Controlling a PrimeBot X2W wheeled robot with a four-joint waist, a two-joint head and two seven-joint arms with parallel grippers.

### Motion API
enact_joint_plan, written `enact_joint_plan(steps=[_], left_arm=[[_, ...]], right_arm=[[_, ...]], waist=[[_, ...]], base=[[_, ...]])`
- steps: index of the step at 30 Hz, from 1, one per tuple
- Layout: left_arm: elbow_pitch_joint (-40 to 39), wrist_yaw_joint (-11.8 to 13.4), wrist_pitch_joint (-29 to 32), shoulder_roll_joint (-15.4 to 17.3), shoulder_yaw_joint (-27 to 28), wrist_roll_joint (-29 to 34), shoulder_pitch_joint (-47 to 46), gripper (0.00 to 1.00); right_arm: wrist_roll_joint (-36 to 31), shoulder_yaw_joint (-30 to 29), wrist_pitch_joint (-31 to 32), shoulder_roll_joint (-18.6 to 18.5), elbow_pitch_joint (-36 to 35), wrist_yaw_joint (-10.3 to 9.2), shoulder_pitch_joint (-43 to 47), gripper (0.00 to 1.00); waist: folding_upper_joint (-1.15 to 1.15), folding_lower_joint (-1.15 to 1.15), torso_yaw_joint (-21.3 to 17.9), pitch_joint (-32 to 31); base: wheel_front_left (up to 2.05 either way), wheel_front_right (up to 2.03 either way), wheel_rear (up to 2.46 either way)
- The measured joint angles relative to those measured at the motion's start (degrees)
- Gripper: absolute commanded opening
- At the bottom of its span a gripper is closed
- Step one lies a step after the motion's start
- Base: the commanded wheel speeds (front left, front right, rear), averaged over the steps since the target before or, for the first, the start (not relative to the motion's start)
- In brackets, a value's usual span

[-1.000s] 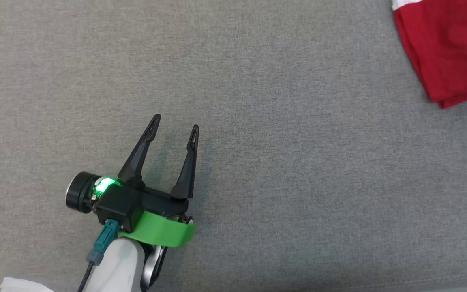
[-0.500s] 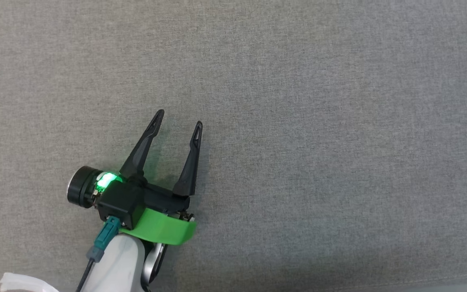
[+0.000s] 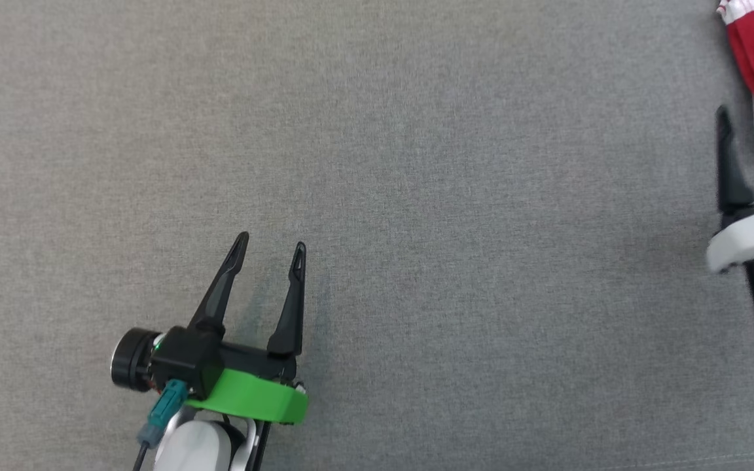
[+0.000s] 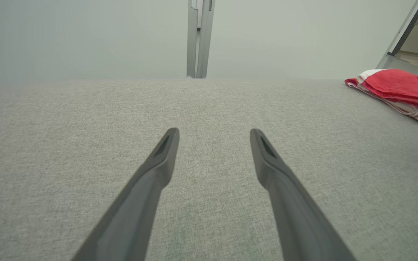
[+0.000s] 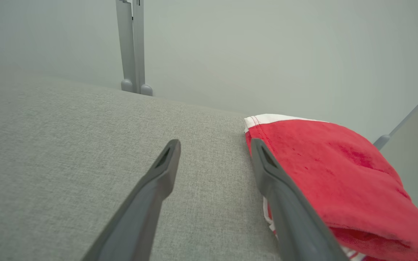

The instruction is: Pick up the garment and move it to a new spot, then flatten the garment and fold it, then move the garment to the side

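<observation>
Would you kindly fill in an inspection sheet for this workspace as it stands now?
Surface: grey fabric surface, flat and smooth.
Job's things: red garment with white trim, lying in layers at the surface's right side.
Clutter: nothing seen.
Grippers: left gripper open over the fabric, holding nothing; right gripper open beside the garment's edge, holding nothing.
Cables: cable with a teal plug at the left wrist.
Surroundings: pale wall; grey upright post behind the surface.
</observation>
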Motion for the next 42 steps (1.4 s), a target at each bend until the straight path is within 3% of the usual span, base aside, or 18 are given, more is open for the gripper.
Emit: enact_joint_plan(steps=[8,13,27,39,40,42], left_arm=[[-0.1,2.1,0.0,0.0,2.3,-2.0,5.0,1.0],[-0.4,2.7,0.0,0.0,3.6,-1.3,9.6,1.0],[0.0,4.0,0.0,0.0,5.5,-0.4,18.1,1.0],[2.1,3.6,0.0,0.0,5.9,-0.4,18.2,1.0],[2.1,3.8,0.0,0.0,5.8,-0.4,18.2,0.0],[3.0,3.8,0.0,0.0,5.7,-0.4,18.4,0.0]], right_arm=[[2.2,1.1,-0.2,10.6,-9.5,0.0,13.9,1.0],[2.0,2.8,-0.2,14.0,-14.3,0.0,22.4,1.0],[2.6,3.6,-0.2,17.7,-18.4,-0.01,35.1,1.0],[3.0,4.1,-0.2,18.1,-18.1,-0.01,36.8,1.0],[3.1,4.1,-0.2,18.0,-18.0,-0.01,36.8,0.0],[3.1,4.2,-0.2,18.2,-17.2,0.0,37.1,0.0]], waist=[[0.0,0.0,0.3,-8.4],[0.0,0.0,0.8,-13.9],[0.0,-0.01,1.4,-26.0],[0.0,-0.01,2.6,-29.1],[0.0,-0.01,2.6,-29.2],[0.0,-0.01,2.6,-29.2]], base=[[0.0,0.0,0.0],[0.0,0.0,0.0],[0.0,0.0,0.0],[0.0,0.0,0.0],[0.0,0.0,0.0],[0.0,0.0,0.0]])
